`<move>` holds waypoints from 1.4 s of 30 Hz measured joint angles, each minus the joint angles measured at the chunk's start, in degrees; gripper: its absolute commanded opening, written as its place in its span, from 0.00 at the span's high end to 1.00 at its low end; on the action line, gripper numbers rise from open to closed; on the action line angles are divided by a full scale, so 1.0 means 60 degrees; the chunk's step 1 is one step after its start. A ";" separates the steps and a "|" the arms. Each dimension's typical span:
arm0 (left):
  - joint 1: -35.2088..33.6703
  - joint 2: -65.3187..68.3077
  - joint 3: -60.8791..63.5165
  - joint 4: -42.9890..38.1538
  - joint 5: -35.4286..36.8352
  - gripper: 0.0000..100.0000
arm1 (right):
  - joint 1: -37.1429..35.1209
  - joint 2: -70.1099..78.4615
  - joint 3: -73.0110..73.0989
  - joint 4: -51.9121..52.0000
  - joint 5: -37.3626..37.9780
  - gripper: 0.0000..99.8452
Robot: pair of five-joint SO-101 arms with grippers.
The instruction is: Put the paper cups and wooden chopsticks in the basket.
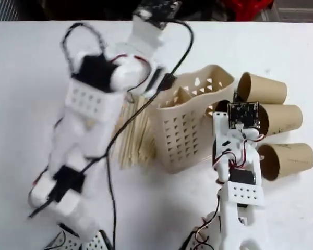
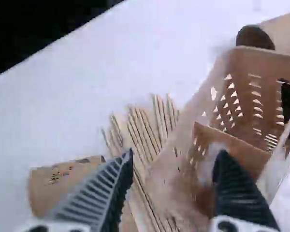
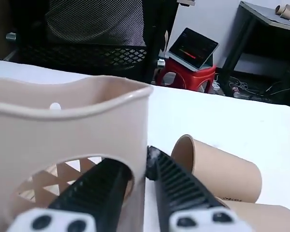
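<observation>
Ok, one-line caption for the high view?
Beige basket between a pile of chopsticks and three paper cups lying on their sides.

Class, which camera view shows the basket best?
The high view: the basket shows almost whole and upright. The left wrist view gives a perforated wall and rim; the right wrist view, one wall close up.

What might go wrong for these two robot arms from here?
The right hand seems to pinch the wall of the basket; a tug might tip it or shove it into the cups, which lie on their sides and may roll. The left hand hangs open over the loose chopsticks beside the basket; a grab might scatter them. Its black cable droops near the basket rim and may snag.
</observation>
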 measured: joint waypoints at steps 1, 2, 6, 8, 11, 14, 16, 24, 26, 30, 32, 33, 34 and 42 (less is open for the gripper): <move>0.0000 0.0542 -0.0469 0.0147 0.0015 0.72 | 0.0000 0.0000 0.0029 0.0000 0.0015 0.98; 0.0000 0.1055 -0.0908 0.0278 0.0015 0.72 | 0.0000 0.0000 0.0029 0.0000 0.0015 0.98; 0.0000 0.2872 -0.2081 0.0615 0.0000 0.72 | 0.0000 0.0000 0.0044 0.0000 0.0029 0.98; 0.0000 0.3663 -0.2447 0.0659 -0.0117 0.72 | 0.0000 0.0000 0.0044 0.0000 0.0029 0.98; 0.0000 0.4645 -0.2945 0.0659 -0.0308 0.73 | 0.0000 0.0000 0.0044 0.0000 0.0044 0.98; 0.0000 0.5392 -0.3370 0.0659 -0.0659 0.75 | 0.0000 0.0000 0.0044 0.0000 0.0044 0.98; 0.0073 0.5802 -0.3546 0.0659 -0.0879 0.82 | 0.0000 0.0000 0.0044 0.0000 0.0044 0.98; 0.0923 0.6081 -0.3853 0.0689 -0.1538 0.98 | 0.0073 0.0015 0.0088 0.0000 0.0103 0.93; 0.1011 0.6125 -0.4220 0.0703 -0.1538 0.98 | 0.0073 0.0117 0.0132 0.0088 0.0103 0.88; 0.1026 0.6286 -0.4923 0.0703 -0.1538 0.98 | -0.0059 -0.0015 0.0161 0.0864 0.0103 0.80; 0.0996 0.6300 -0.4967 0.0674 -0.1495 0.98 | -0.0073 -0.0293 0.0234 0.1597 0.0117 0.80; 0.0938 0.6330 -0.4967 0.0586 -0.1319 0.98 | -0.0015 -0.0571 0.0220 0.1993 0.0117 0.80; 0.0864 0.6359 -0.4982 0.0498 -0.1187 0.98 | 0.0000 -0.0923 0.0205 0.2418 0.0117 0.80; 0.0879 0.6403 -0.4908 0.0264 0.0249 0.98 | 0.0366 -0.4864 0.0220 0.6168 0.0117 0.86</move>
